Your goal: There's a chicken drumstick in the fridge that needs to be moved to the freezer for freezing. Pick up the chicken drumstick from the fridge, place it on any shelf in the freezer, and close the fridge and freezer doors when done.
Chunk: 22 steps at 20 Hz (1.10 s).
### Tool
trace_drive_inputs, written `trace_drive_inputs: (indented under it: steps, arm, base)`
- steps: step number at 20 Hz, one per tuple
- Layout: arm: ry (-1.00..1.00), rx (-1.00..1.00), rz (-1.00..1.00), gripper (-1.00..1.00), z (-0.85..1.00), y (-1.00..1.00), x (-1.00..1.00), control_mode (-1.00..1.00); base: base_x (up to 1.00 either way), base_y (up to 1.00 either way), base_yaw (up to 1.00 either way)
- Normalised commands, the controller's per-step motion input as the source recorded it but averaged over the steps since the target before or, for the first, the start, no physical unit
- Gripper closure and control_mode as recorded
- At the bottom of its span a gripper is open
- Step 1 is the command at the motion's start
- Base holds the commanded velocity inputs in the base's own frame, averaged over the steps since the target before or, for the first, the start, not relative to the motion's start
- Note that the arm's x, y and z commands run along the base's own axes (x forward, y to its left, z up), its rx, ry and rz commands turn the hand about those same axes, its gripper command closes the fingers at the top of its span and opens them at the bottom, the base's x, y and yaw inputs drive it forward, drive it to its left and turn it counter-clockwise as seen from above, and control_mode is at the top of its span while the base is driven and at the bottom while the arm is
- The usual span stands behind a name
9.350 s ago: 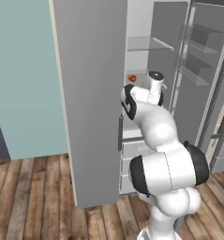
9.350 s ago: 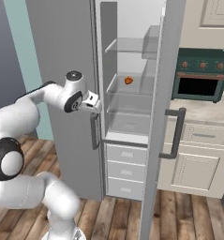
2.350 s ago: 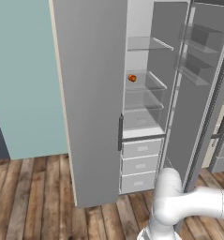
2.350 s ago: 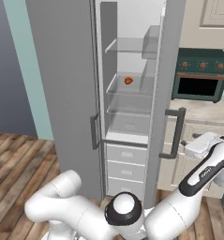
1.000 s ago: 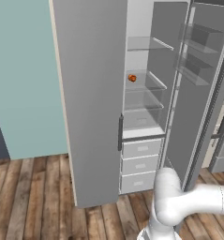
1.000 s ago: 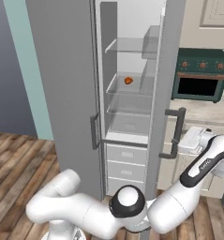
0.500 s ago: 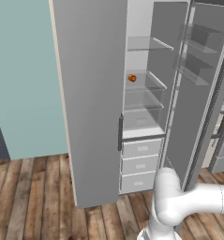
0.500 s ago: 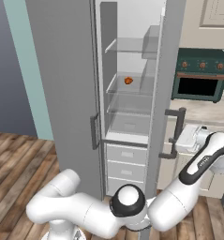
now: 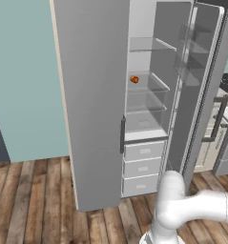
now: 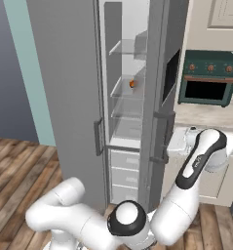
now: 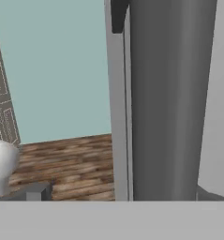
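Since half a second ago the arm's far end has edged slightly nearer the open door point(image 10: 163, 97); the right-hand door has swung a little further closed. Jaws spread wide, empty. Hand view: grey door panel point(image 11: 165, 93) close ahead, teal wall point(image 11: 57, 65) and wood floor point(image 11: 66, 164) to its left. Compartment point(image 9: 146, 95) stands open between the two doors; a small orange-brown item point(image 9: 134, 79) sits on a middle glass shelf, whether it is the drumstick cannot be told. Closed grey door point(image 9: 94, 95) on the left, counter and oven point(image 10: 205, 83) on the right. Floor in front is bare wood.

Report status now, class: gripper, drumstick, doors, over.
Gripper open, empty. Drumstick: small orange-red item on shelf, whether that is it cannot be told. Right-hand door ajar, left door shut.
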Motion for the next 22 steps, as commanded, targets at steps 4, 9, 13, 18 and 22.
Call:
trace_drive_inputs:
  steps: [4, 9, 13, 18, 22]
  arm:
    - [0.00, -0.06, -0.08, -1.00, 0.00, 0.79, -0.26, -1.00]
    - [0.00, -0.01, -0.33, -1.00, 0.00, 0.74, -0.10, -1.00]
    - [0.07, 0.00, -0.36, -1.00, 0.00, 0.62, 0.00, -1.00]
    - [0.25, 0.00, -0.37, -1.00, 0.00, 0.56, 0.11, -1.00]
    - [0.28, 0.00, -0.40, -1.00, 0.00, 0.78, 0.14, -1.00]
  base:
    - [0.00, 0.00, 0.00]
    - [0.00, 0.00, 0.00]
    - [0.00, 0.00, 0.00]
    - [0.00, 0.00, 0.00]
    - [0.00, 0.00, 0.00]
